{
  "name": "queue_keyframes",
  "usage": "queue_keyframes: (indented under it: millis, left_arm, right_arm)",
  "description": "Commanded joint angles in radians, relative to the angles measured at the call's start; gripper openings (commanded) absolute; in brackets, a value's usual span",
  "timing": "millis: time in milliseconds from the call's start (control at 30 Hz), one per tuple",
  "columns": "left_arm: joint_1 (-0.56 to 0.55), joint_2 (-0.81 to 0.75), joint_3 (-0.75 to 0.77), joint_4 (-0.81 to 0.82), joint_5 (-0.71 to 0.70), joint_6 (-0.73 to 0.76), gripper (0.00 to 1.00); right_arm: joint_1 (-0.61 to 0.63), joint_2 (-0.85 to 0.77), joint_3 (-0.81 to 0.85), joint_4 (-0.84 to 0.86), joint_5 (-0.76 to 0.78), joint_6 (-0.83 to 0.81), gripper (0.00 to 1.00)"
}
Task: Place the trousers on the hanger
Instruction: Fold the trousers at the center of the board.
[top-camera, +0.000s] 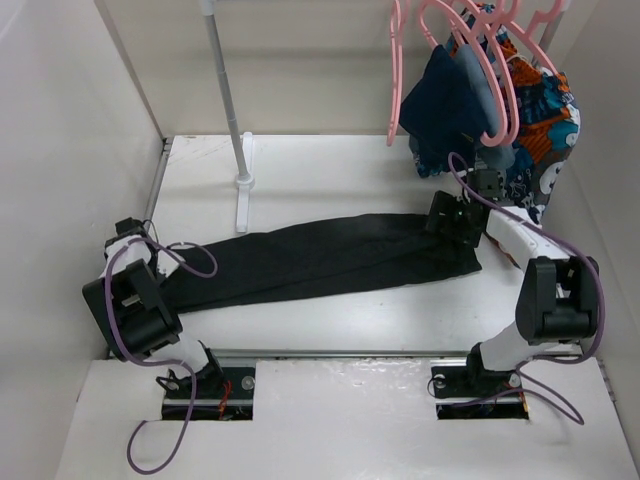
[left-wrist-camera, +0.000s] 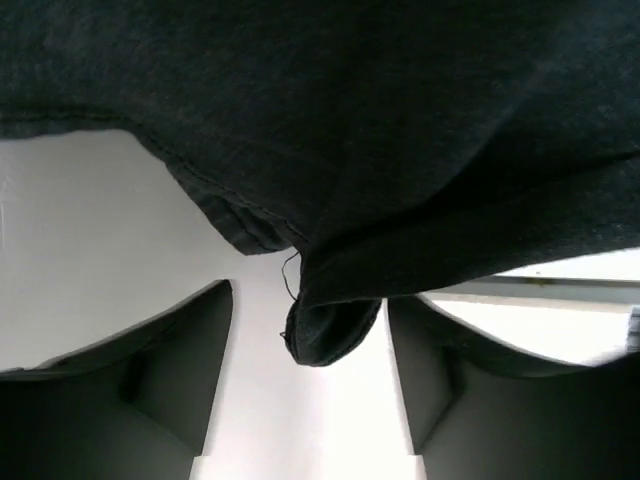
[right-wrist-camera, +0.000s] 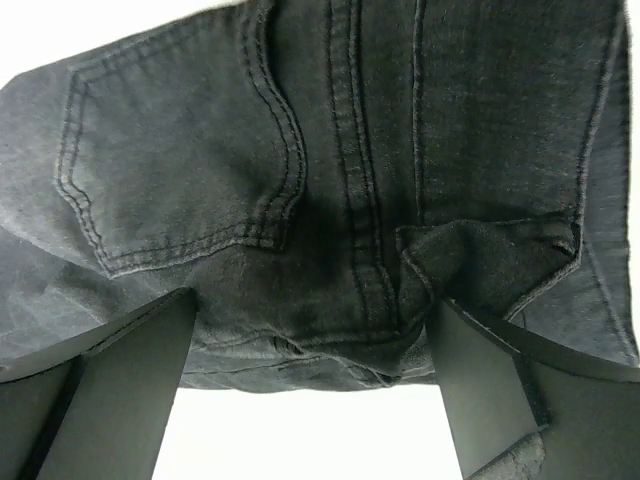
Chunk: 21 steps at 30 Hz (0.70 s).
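Note:
The black trousers (top-camera: 320, 258) lie flat across the table, legs to the left and waist to the right. At their left end my left gripper (top-camera: 168, 262) stands open. In the left wrist view a hem corner (left-wrist-camera: 330, 335) hangs between the fingers (left-wrist-camera: 170, 370), close to the right one and unpinched. My right gripper (top-camera: 447, 215) is at the waist end and is wide open. The right wrist view shows the waistband and back pocket (right-wrist-camera: 180, 190) lying between and beyond its fingers (right-wrist-camera: 480, 380). A bare pink hanger (top-camera: 394, 75) hangs at the back right.
Pink hangers draped with a navy garment (top-camera: 445, 110) and a patterned garment (top-camera: 545, 120) hang beside the bare one, just behind my right gripper. A white rack pole (top-camera: 225, 90) stands on its base (top-camera: 243, 195) at the back left. White walls enclose the table.

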Motion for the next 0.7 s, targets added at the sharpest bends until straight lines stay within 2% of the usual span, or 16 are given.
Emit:
queue_keyframes:
  millis: [0, 67, 100, 133, 167, 200, 233, 267, 300, 500, 667]
  left_arm:
    - [0.005, -0.021, -0.015, -0.003, 0.000, 0.012, 0.51]
    - [0.005, -0.032, -0.037, 0.007, 0.000, 0.023, 0.30]
    - [0.005, -0.032, -0.046, 0.007, 0.012, 0.023, 0.08]
    - [0.014, -0.032, -0.046, 0.007, 0.012, 0.023, 0.00]
    - [0.014, -0.032, -0.037, 0.007, 0.024, 0.012, 0.00]
    - [0.023, -0.041, -0.028, 0.007, 0.024, 0.012, 0.00]
    - [0.036, -0.041, -0.019, 0.007, 0.024, 0.012, 0.00]
    - [0.036, -0.041, 0.009, -0.004, 0.033, 0.012, 0.00]
    - [0.051, -0.050, 0.023, -0.004, 0.033, 0.012, 0.00]
    - [0.060, -0.102, 0.144, -0.013, 0.033, 0.012, 0.00]
    - [0.051, -0.132, 0.291, 0.088, 0.110, -0.060, 0.00]
  right_arm:
    - [-0.014, -0.003, -0.038, 0.109, -0.087, 0.049, 1.00]
    - [-0.023, -0.003, -0.047, 0.119, -0.087, 0.058, 1.00]
    - [-0.023, -0.003, -0.061, 0.132, -0.087, 0.058, 0.92]
    - [-0.033, 0.006, -0.070, 0.146, -0.097, 0.039, 0.77]
    - [-0.033, 0.006, -0.070, 0.146, -0.097, 0.028, 0.58]
    - [-0.033, 0.006, -0.061, 0.137, -0.079, 0.017, 0.23]
    - [-0.033, 0.006, -0.061, 0.119, -0.065, -0.006, 0.11]
    - [-0.033, -0.003, -0.050, 0.107, -0.050, -0.017, 0.04]
    - [-0.033, -0.003, -0.050, 0.097, -0.024, -0.026, 0.00]
    - [-0.033, -0.061, 0.031, -0.001, 0.096, -0.113, 0.00]
    - [-0.033, -0.129, 0.176, -0.048, 0.292, -0.176, 0.00]
